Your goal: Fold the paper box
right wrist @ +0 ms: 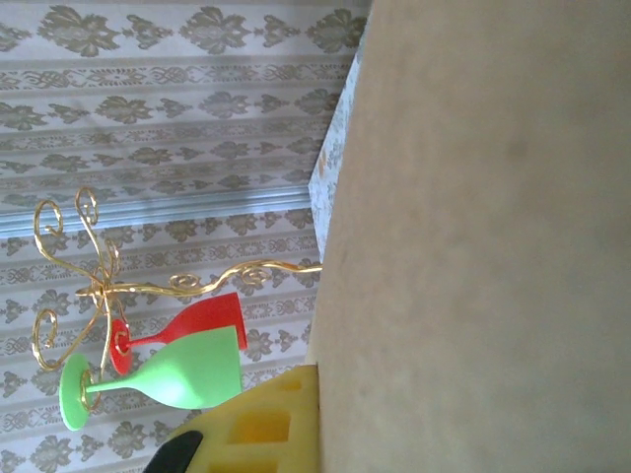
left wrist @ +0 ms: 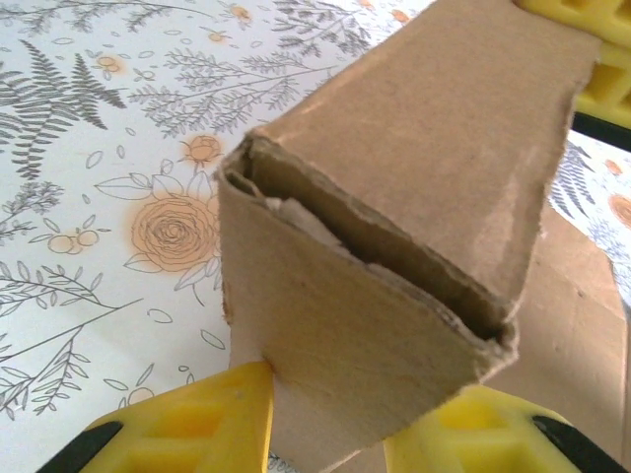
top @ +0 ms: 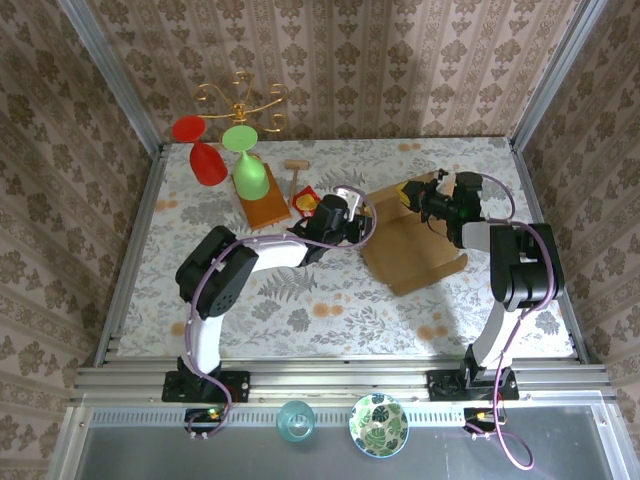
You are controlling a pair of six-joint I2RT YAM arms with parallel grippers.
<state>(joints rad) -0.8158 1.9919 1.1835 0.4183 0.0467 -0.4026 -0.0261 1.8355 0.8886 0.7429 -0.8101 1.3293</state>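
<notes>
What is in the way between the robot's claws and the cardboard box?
Nothing visible is in the way. The left gripper is part open, with a folded wall of the paper box between its yellow fingers. The right gripper is closed on the box's raised panel.

Floral table [top: 300, 300]: paper box [top: 405, 255] right, wooden board [top: 268, 208], red glass [top: 207, 163] far left.

paper box [top: 410, 255] right of wooden board [top: 263, 206]

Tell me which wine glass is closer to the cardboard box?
The green glass; the red glass is farther left, away from the paper box.
</notes>
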